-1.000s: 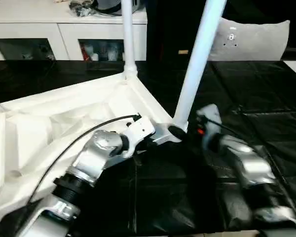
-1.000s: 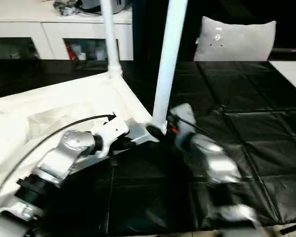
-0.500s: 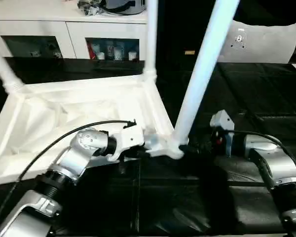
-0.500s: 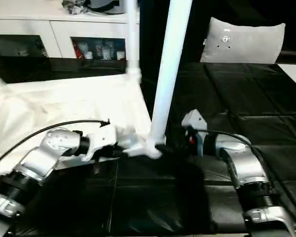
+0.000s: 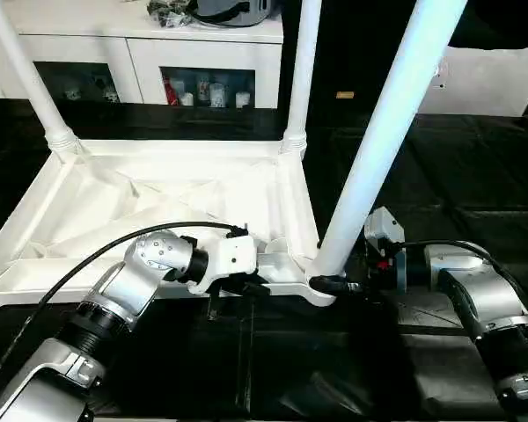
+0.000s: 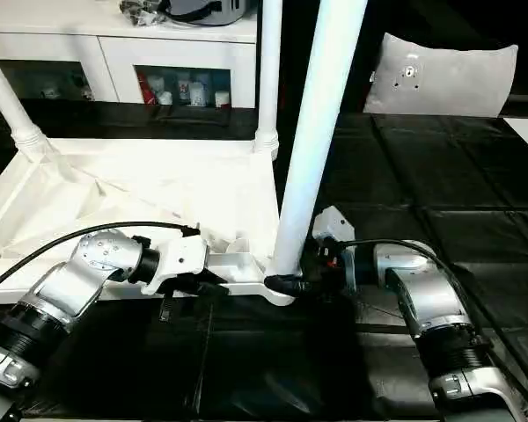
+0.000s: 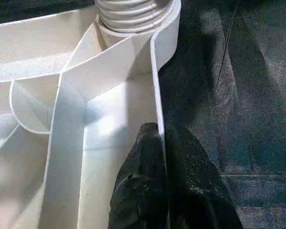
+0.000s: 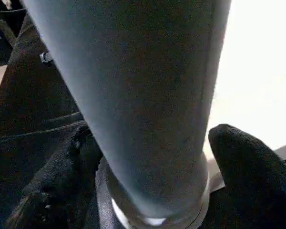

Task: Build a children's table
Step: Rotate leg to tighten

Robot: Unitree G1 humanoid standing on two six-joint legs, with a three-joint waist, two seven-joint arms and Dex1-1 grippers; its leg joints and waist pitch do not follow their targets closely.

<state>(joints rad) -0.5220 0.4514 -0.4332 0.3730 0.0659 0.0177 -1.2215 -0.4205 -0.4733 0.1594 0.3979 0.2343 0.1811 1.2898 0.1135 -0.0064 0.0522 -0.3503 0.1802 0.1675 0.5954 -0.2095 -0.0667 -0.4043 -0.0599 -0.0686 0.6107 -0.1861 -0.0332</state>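
The white children's table top (image 5: pixel 158 202) lies upside down, ribbed underside up, on a black sheet. Three tapered white legs stand in its corner sockets: far left (image 5: pixel 26 79), far right (image 5: pixel 301 79), and the near right leg (image 5: pixel 378 149). My left gripper (image 5: pixel 239 287) is shut on the top's near rim; the left wrist view has its black fingers (image 7: pixel 143 191) pinching the thin rim wall (image 7: pixel 157 95). My right gripper (image 5: pixel 333 283) grips the near leg's base, one finger (image 8: pixel 62 181) on each side of the leg (image 8: pixel 143 95).
A white cabinet with glass doors (image 5: pixel 202 61) runs along the back, with dark clutter on top (image 5: pixel 211 9). A pale grey cushion-like panel (image 6: pixel 444 79) leans at the back right. The black quilted sheet (image 5: pixel 475 185) stretches out to the right.
The view has shifted. The table top has swung from slanted to square in front of me, and the far left leg has come into sight. My right gripper has moved in around the near leg's base.
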